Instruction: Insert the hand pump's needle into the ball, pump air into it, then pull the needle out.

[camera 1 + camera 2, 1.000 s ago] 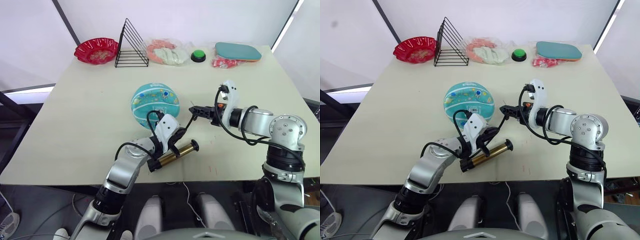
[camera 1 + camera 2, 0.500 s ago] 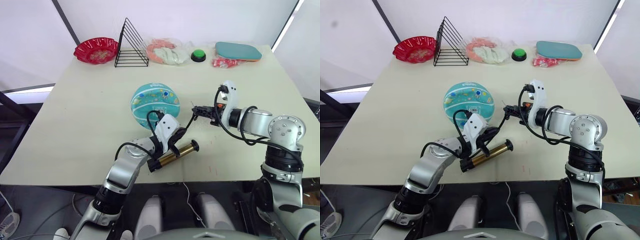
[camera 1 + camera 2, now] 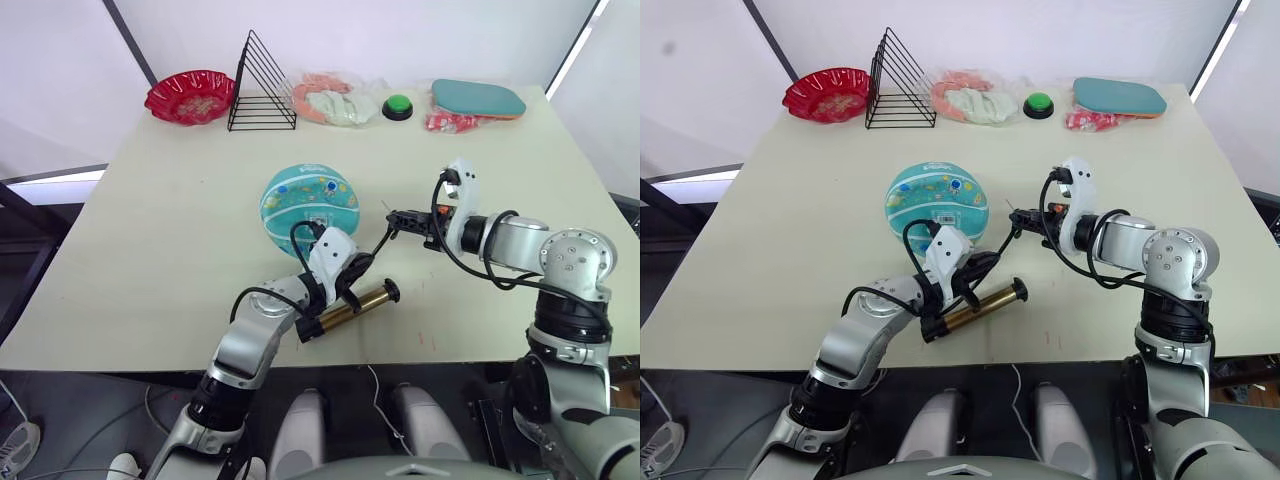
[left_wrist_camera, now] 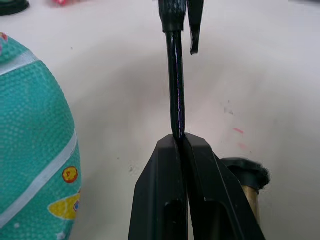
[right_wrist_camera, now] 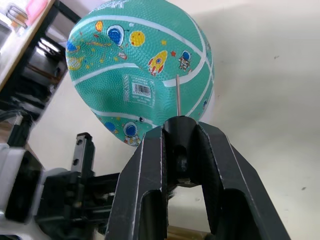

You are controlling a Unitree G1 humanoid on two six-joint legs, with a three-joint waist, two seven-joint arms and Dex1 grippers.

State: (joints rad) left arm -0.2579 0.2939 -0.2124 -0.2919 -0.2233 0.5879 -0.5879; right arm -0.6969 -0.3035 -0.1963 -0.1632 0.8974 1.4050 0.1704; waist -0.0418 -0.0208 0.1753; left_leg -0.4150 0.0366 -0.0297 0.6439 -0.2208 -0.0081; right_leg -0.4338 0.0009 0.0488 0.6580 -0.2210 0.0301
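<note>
the teal ball (image 3: 310, 210) sits in the middle of the desk (image 3: 170, 250), well apart from the red bowl (image 3: 190, 97) and the wire rack (image 3: 263, 88) at the far edge. the hand pump (image 3: 350, 308) lies near the front edge of the desk, just in front of the ball, with its gold barrel flat on the top. the left end effector (image 4: 182, 145) is clenched on the thin black hose (image 4: 175, 85), close to the pump. the right end effector (image 5: 182, 132) is clenched on the far end of the hose, and the needle (image 5: 178, 95) sticks out past its tips and points toward the ball. the needle is near the ball but not in it yet.

the step in hand looks like the right end effector taking over the needle end of the hose from the left one. the ball's air hole is too small to pick out. next, the right arm likely has to bring the tip to that hole and push it straight in, slowly, so the thin pin does not bend or slide off the bumpy rubber. the ball may roll away when pushed
</note>
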